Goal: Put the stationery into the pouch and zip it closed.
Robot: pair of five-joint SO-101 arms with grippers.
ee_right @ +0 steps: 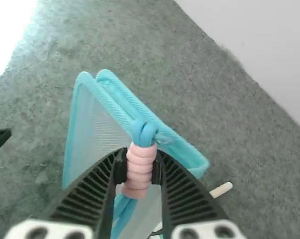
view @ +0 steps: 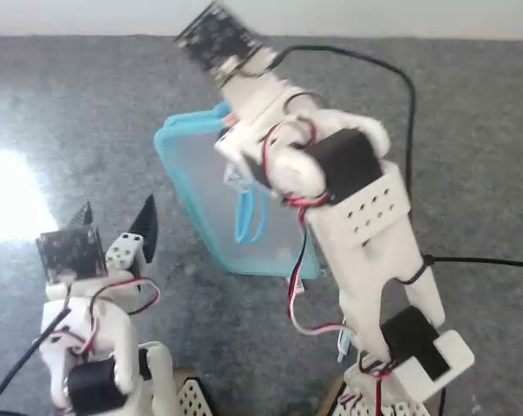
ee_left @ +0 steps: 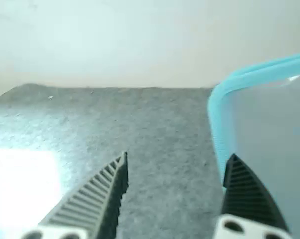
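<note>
Right wrist view: right gripper (ee_right: 139, 155), jaws closed tight on a pink ribbed pull (ee_right: 138, 174), which fills the narrow gap between the black ridged fingers (ee_right: 95, 191). The pull is on a turquoise cord (ee_right: 145, 133) looped partway along the top edge of the pouch (ee_right: 92, 134). Pouch: translucent panel, turquoise edging, hanging above the grey speckled worktop (ee_right: 140, 50) just beyond the fingertips; whether the zip is open or closed cannot be told. One pale stick end (ee_right: 220, 189) shows on the worktop beside the pouch's edge. High view: the pouch (view: 192, 173) hangs over the middle of the worktop (view: 88, 104), partly under the right arm, with a turquoise loop (view: 248, 217) lying across its panel. Left gripper (view: 116, 211) is well apart from the right arm, near the pouch's side, jaws spread wide and holding nothing. Left wrist view: left gripper (ee_left: 178, 159), wide open, bare worktop (ee_left: 115, 124) between its fingers (ee_left: 102, 196); one finger overlaps the edging of the pouch (ee_left: 261, 119), contact cannot be told.
</note>
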